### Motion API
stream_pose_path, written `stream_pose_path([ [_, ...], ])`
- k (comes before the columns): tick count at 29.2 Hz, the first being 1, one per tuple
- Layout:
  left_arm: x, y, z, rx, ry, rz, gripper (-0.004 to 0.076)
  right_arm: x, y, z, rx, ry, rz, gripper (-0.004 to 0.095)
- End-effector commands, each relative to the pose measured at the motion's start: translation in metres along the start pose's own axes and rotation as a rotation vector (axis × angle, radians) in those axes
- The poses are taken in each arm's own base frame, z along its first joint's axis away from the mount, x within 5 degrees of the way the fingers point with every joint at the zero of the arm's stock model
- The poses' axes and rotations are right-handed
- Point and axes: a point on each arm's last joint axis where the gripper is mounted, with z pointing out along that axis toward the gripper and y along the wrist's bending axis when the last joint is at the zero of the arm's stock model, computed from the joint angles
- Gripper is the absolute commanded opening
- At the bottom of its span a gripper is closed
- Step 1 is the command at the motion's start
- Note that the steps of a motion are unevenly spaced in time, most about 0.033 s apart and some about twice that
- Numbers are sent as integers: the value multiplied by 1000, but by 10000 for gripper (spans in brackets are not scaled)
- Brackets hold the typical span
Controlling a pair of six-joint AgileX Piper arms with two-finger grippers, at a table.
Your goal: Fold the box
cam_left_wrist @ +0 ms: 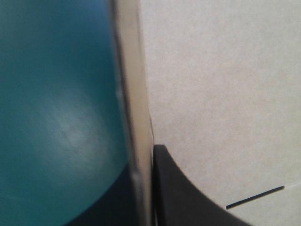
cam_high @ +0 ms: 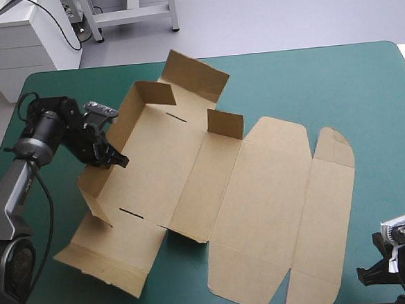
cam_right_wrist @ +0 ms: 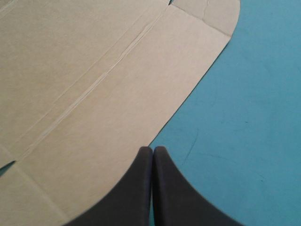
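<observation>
I'm finding no readable text, label, brand, number or sign on the box or elsewhere.

Your box lying mid tabletop, raised walls on its left, lid flat to the right, left jaws astride its left wall, right jaws at the near-right corner.

box: plain brown, two thin dark slits | cover: plain teal-green | left gripper, right gripper: black
</observation>
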Motion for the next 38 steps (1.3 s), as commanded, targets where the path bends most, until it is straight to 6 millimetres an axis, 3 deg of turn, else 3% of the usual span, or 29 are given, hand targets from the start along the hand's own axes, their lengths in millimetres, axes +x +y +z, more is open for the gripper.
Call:
stream_pose_path([
  [1, -24, -32, -60, -272, -65, 291, -8, -10, 0, -4, 7, -64, -15, -21],
  [4, -36, -53, -73, -390, -101, 464, -8, -10, 0, -4, 5, -63, -14, -21],
  [9, -55, -92, -77, -527, -193, 720, -8, -10, 0, -4, -2, -60, -11, -21],
  [19, -77, -163, -77, -604, -440, 925, -8, -9, 2, -4, -22, -50, 1, -21],
  [31, -51, -219, -50, -849, -474, 1030, -8, -9, 2, -4, -22, -50, 1, -21],
  [38, -32, -231, -40, -911, -512, 1013, -8, -11, 1, -3, -11, -64, 44, -21],
])
